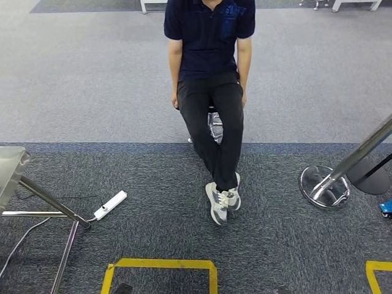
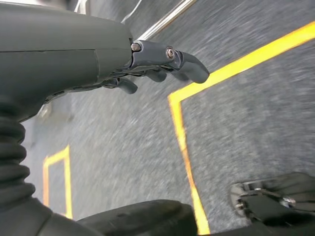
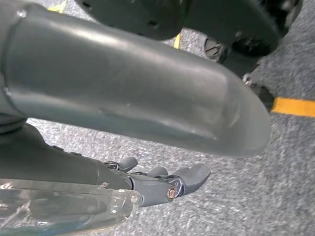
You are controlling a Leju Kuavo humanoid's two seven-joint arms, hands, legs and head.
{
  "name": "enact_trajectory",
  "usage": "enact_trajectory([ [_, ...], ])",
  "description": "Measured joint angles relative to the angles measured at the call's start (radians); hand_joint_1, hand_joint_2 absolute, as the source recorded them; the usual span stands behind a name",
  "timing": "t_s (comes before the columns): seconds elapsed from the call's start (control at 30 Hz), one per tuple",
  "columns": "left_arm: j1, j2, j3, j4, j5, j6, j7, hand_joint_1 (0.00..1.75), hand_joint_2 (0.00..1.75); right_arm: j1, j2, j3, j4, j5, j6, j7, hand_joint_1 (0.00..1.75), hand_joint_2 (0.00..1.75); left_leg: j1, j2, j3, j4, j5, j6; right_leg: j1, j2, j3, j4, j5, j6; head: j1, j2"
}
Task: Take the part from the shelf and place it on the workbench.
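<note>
**Head view: the robot is facing the floor, with the fetching step not begun**

The head view is looking down on grey carpet floor (image 1: 286,251), where a person (image 1: 210,92) is sitting ahead, a white power strip (image 1: 110,204) is lying near a metal frame (image 1: 46,199), and yellow tape (image 1: 162,264) is marking a box close to the robot.

Both arms are hanging over the carpet. The left hand (image 2: 163,64) is carrying nothing, its fingers (image 2: 189,66) stretched out and loose. The right hand (image 3: 163,179) is also released, with only carpet between thumb and fingers (image 3: 193,173). A clear glassy piece (image 3: 63,211) is lying along its base, and it cannot be told what it is.

Where the part is lying cannot be told, and the same goes for the shelf and the tabletop. The task is probably at its very beginning. The next move is likely calling for turning or walking until the shelf is coming into sight, while keeping clear of the person and the frame.
</note>
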Motion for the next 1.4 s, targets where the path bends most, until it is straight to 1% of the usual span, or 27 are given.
enact_trajectory([
  [0.07, -0.003, 0.0, -0.017, 0.0, -0.022, 0.003, -0.032, 0.0, 1.75, 0.004, 0.0, 0.002, 0.0, 0.01, 0.003, 0.014, 0.0, 0.0, 0.003, 0.007, 0.002, 0.0, -0.003, -0.008, 0.0, 0.018, -0.003, -0.001, 0.004, -0.014, -0.002, 0.0],
  [0.13, -0.007, 0.0, -0.026, 0.0, -0.025, 0.012, -0.047, 0.0, 1.75, 0.005, 0.001, 0.006, 0.0, 0.019, 0.005, 0.018, 0.0, 0.0, 0.007, -0.018, -0.015, 0.044, -0.037, -0.017, -0.002, 0.035, -0.004, -0.003, 0.009, -0.028, -0.004, 0.0],
  [0.2, -0.008, 0.0, -0.03, 0.0, -0.024, 0.018, -0.052, 0.0, 1.75, 0.002, 0.001, 0.007, 0.0, 0.024, 0.007, 0.016, 0.0, 0.0, 0.009, -0.053, -0.073, 0.167, -0.103, -0.022, -0.003, 0.053, -0.007, -0.004, 0.011, -0.038, -0.006, 0.0],
  [0.23, -0.008, 0.0, -0.032, 0.0, -0.024, 0.02, -0.053, 0.0, 1.75, 0.001, 0.001, 0.008, 0.0, 0.025, 0.008, 0.015, 0.0, 0.0, 0.01, -0.061, -0.107, 0.236, -0.13, -0.022, -0.002, 0.064, -0.008, -0.004, 0.012, -0.041, -0.006, 0.0],
  [0.27, -0.008, 0.0, -0.033, 0.0, -0.023, 0.02, -0.054, 0.0, 1.75, 0.001, 0.001, 0.008, 0.0, 0.026, 0.008, 0.015, 0.0, 0.0, 0.01, -0.065, -0.131, 0.281, -0.14, -0.021, -0.001, 0.074, -0.009, -0.004, 0.012, -0.042, -0.006, 0.0],
  [0.3, -0.009, 0.0, -0.033, 0.001, -0.022, 0.021, -0.055, 0.0, 1.75, 0.002, 0.001, 0.008, 0.0, 0.027, 0.009, 0.015, 0.0, 0.0, 0.009, -0.067, -0.139, 0.292, -0.13, -0.019, -0.001, 0.085, -0.009, -0.004, 0.012, -0.042, -0.006, 0.0],
  [0.33, -0.01, 0.0, -0.033, 0.001, -0.022, 0.021, -0.056, 0.0, 1.75, 0.003, 0.001, 0.008, 0.0, 0.027, 0.009, 0.015, 0.0, 0.0, 0.009, -0.07, -0.128, 0.263, -0.101, -0.016, -0.001, 0.096, -0.008, -0.004, 0.013, -0.041, -0.006, 0.0],
  [0.37, -0.011, 0.0, -0.033, 0.001, -0.022, 0.022, -0.056, 0.0, 1.75, 0.003, 0.001, 0.008, 0.0, 0.027, 0.01, 0.015, 0.0, 0.0, 0.01, -0.079, -0.101, 0.204, -0.063, -0.012, -0.001, 0.107, -0.008, -0.004, 0.014, -0.04, -0.006, 0.0],
  [0.43, -0.011, 0.001, -0.033, 0.001, -0.023, 0.023, -0.056, 0.0, 1.75, 0.002, 0.002, 0.008, 0.0, 0.028, 0.011, 0.014, 0.0, 0.0, 0.011, -0.119, -0.04, 0.07, -0.003, -0.006, -0.002, 0.128, -0.011, -0.002, 0.016, -0.034, -0.006, 0.0],
  [0.5, -0.011, 0.003, -0.037, 0.001, -0.039, 0.037, -0.052, 0.0, 1.75, 0.003, 0.002, 0.009, 0.0, 0.029, 0.011, 0.008, 0.0, 0.0, 0.011, -0.145, -0.015, 0.007, 0.01, -0.004, -0.005, 0.145, -0.018, -0.003, 0.021, -0.022, -0.007, 0.0],
  [0.57, -0.011, 0.003, -0.05, 0.001, -0.07, 0.071, -0.034, 0.0, 1.75, 0.006, 0.002, 0.012, 0.0, 0.029, 0.009, -0.006, 0.0, 0.0, 0.009, -0.132, -0.014, -0.003, 0.014, 0.003, -0.009, 0.154, -0.026, -0.007, 0.026, -0.008, -0.006, 0.0],
  [0.63, -0.011, 0.004, -0.062, 0.001, -0.087, 0.101, -0.011, 0.0, 1.75, 0.006, 0.002, 0.014, 0.0, 0.03, 0.004, -0.021, 0.0, 0.0, 0.011, -0.111, -0.011, -0.012, 0.02, 0.015, -0.007, 0.121, -0.047, 0.027, 0.005, 0.0, -0.003, 0.0],
  [0.7, -0.008, 0.003, -0.065, 0.001, -0.085, 0.11, 0.009, 0.0, 1.75, 0.002, 0.003, 0.017, 0.0, 0.03, 0.001, -0.024, 0.0, 0.0, 0.01, -0.087, -0.01, -0.015, 0.022, 0.022, -0.004, 0.072, -0.101, 0.14, -0.055, 0.004, 0.0, 0.0],
  [0.77, -0.005, 0.003, -0.065, 0.002, -0.075, 0.109, 0.026, 0.0, 1.75, 0.001, 0.004, 0.02, 0.0, 0.029, 0.0, -0.017, 0.0, 0.0, 0.009, -0.064, -0.009, -0.014, 0.021, 0.024, -0.004, 0.056, -0.156, 0.26, -0.103, 0.009, 0.001, 0.0],
  [0.8, -0.004, 0.002, -0.065, 0.002, -0.07, 0.108, 0.033, 0.0, 1.75, 0.003, 0.004, 0.022, 0.0, 0.028, -0.001, -0.012, 0.0, 0.0, 0.008, -0.054, -0.009, -0.014, 0.02, 0.024, -0.004, 0.054, -0.163, 0.279, -0.102, 0.012, 0.001, 0.0],
  [0.83, -0.003, 0.001, -0.064, 0.003, -0.065, 0.106, 0.039, 0.0, 1.75, 0.005, 0.004, 0.022, 0.0, 0.027, -0.001, -0.007, 0.0, 0.0, 0.009, -0.045, -0.008, -0.013, 0.019, 0.023, -0.005, 0.051, -0.149, 0.257, -0.084, 0.013, 0.001, 0.0],
  [0.87, -0.003, 0.0, -0.064, 0.003, -0.061, 0.106, 0.043, 0.0, 1.75, 0.007, 0.004, 0.022, 0.0, 0.026, -0.001, -0.003, 0.0, 0.0, 0.009, -0.037, -0.005, -0.013, 0.017, 0.021, -0.005, 0.044, -0.116, 0.197, -0.052, 0.014, 0.001, 0.0],
  [0.93, -0.003, -0.002, -0.063, 0.003, -0.057, 0.106, 0.046, 0.0, 1.75, 0.006, 0.005, 0.022, 0.001, 0.025, 0.0, 0.0, 0.0, 0.0, 0.006, -0.023, -0.001, -0.01, 0.01, 0.012, -0.005, 0.013, -0.038, 0.055, -0.003, 0.013, 0.001, 0.0],
  [0.97, -0.003, -0.003, -0.063, 0.003, -0.058, 0.106, 0.046, 0.0, 1.75, 0.004, 0.005, 0.022, 0.001, 0.025, 0.0, 0.0, 0.0, 0.0, 0.003, -0.017, 0.001, -0.008, 0.007, 0.007, -0.004, 0.002, -0.013, 0.012, 0.008, 0.008, 0.0, 0.0],
  [1.0, -0.004, -0.003, -0.063, 0.003, -0.06, 0.107, 0.044, 0.0, 1.75, 0.003, 0.006, 0.022, 0.001, 0.024, 0.001, 0.001, 0.0, 0.0, 0.0, -0.011, 0.003, -0.008, 0.006, 0.002, -0.002, -0.002, -0.003, -0.005, 0.008, 0.002, -0.002, 0.0],
  [1.07, -0.004, -0.004, -0.063, 0.003, -0.068, 0.107, 0.037, 0.0, 1.75, 0.003, 0.006, 0.023, 0.001, 0.023, 0.002, 0.001, 0.0, 0.0, 0.001, -0.001, 0.005, -0.009, 0.005, -0.006, 0.0, 0.015, -0.004, -0.004, 0.01, -0.014, -0.004, 0.0],
  [1.13, -0.005, -0.005, -0.063, 0.003, -0.073, 0.103, 0.029, 0.0, 1.75, 0.003, 0.006, 0.022, 0.001, 0.021, 0.002, -0.001, 0.0, 0.0, 0.004, -0.017, -0.002, 0.015, -0.017, -0.017, -0.002, 0.03, -0.006, -0.006, 0.014, -0.028, -0.006, 0.0],
  [1.2, -0.005, -0.005, -0.063, 0.003, -0.067, 0.09, 0.026, 0.0, 1.75, 0.001, 0.005, 0.022, 0.001, 0.019, 0.001, -0.004, 0.0, 0.0, 0.007, -0.05, -0.047, 0.117, -0.078, -0.025, -0.004, 0.045, -0.008, -0.007, 0.017, -0.039, -0.01, 0.0],
  [1.27, -0.005, -0.004, -0.062, 0.004, -0.057, 0.077, 0.024, 0.0, 1.75, 0.001, 0.005, 0.022, 0.001, 0.017, 0.001, -0.007, 0.0, 0.0, 0.008, -0.065, -0.111, 0.25, -0.133, -0.026, -0.003, 0.063, -0.011, -0.007, 0.019, -0.044, -0.011, 0.0],
  [1.3, -0.005, -0.004, -0.062, 0.004, -0.053, 0.071, 0.023, 0.0, 1.75, 0.001, 0.004, 0.022, 0.001, 0.016, 0.001, -0.008, 0.0, 0.0, 0.008, -0.068, -0.127, 0.283, -0.136, -0.025, -0.002, 0.074, -0.012, -0.007, 0.019, -0.045, -0.011, 0.0],
  [1.33, -0.004, -0.003, -0.061, 0.004, -0.05, 0.067, 0.021, 0.0, 1.75, 0.002, 0.004, 0.022, 0.001, 0.016, 0.001, -0.008, 0.0, 0.0, 0.008, -0.07, -0.126, 0.277, -0.118, -0.023, -0.002, 0.084, -0.012, -0.007, 0.02, -0.044, -0.011, 0.0],
  [1.4, -0.004, -0.002, -0.06, 0.004, -0.048, 0.06, 0.016, 0.0, 1.75, 0.003, 0.004, 0.022, 0.001, 0.015, 0.002, -0.009, 0.0, 0.0, 0.009, -0.087, -0.075, 0.165, -0.046, -0.017, -0.003, 0.106, -0.012, -0.007, 0.023, -0.041, -0.011, 0.0],
])
